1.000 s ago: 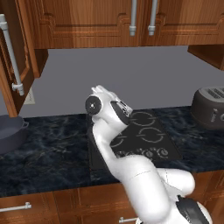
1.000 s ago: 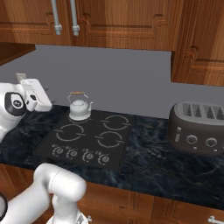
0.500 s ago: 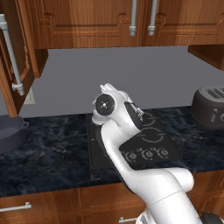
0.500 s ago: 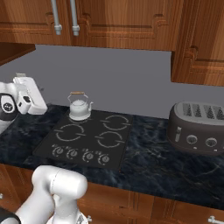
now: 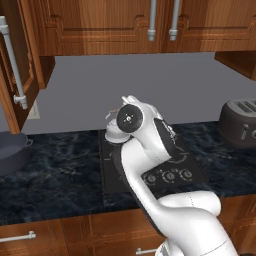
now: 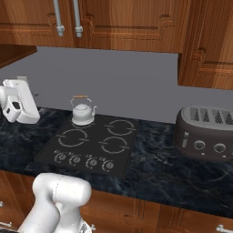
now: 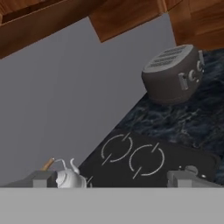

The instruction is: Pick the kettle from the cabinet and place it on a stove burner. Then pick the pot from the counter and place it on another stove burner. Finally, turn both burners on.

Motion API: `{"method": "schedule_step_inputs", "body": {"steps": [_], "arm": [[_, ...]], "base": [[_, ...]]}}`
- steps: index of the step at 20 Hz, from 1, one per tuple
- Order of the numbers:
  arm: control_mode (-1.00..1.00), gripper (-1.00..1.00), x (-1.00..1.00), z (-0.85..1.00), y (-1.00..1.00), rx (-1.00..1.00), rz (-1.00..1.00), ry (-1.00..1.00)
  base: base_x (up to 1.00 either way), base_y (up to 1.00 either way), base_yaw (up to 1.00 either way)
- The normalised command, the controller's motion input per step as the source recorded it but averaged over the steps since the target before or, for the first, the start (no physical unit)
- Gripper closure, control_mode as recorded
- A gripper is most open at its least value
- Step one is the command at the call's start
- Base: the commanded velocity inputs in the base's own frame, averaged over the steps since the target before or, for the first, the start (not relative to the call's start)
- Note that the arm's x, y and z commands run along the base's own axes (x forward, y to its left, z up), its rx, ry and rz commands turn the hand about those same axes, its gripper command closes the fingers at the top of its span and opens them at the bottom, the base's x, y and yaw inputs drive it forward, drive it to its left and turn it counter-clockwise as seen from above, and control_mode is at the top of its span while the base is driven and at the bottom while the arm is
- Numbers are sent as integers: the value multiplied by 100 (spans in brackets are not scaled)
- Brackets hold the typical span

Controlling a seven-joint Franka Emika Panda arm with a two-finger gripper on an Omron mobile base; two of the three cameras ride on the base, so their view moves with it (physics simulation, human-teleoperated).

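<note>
The silver kettle point(image 6: 83, 113) stands upright on the back-left stove burner of the black cooktop point(image 6: 91, 148); in the hand view the kettle point(image 7: 70, 178) sits at the bottom left. My gripper point(image 7: 113, 179) is open and holds nothing. It hangs over the counter point(image 6: 159, 168) left of the kettle and apart from it, as the gripper point(image 6: 27, 108) at the left edge of the right base view. The dark grey pot point(image 5: 10, 151) rests on the counter at the far left, below the cabinet's open door point(image 5: 15, 65). My arm hides most of the kettle point(image 5: 111, 131) in the left base view.
A dark toaster point(image 6: 207, 132) stands on the counter to the right of the cooktop. The stove knobs point(image 6: 82, 160) run along its front edge. Wooden upper cupboards point(image 6: 113, 22) hang above the grey back wall.
My hand has drifted left and slightly down, further from the kettle, while the elbow swung right. The kettle stays put on its burner and the gripper stays open.
</note>
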Motion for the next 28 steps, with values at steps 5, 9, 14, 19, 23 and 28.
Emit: {"method": "schedule_step_inputs", "body": {"steps": [5, 9, 14, 19, 23, 28], "arm": [[-100, -100, -62, 0, -22, 6, 0, 0], [-100, -100, -59, -3, -30, 5, 0, -1], [-100, -100, -63, -5, -25, 3, 0, -8], [-100, -100, -44, 0, -12, 3, 0, -4], [-100, -100, 0, 0, 0, 0, 0, 0], [100, -100, -27, -1, 0, 0, 0, -8]], "base": [[0, 0, 0], [0, 0, 0], [0, 0, 0], [0, 0, 0], [0, 0, 0], [-14, 0, -1]]}}
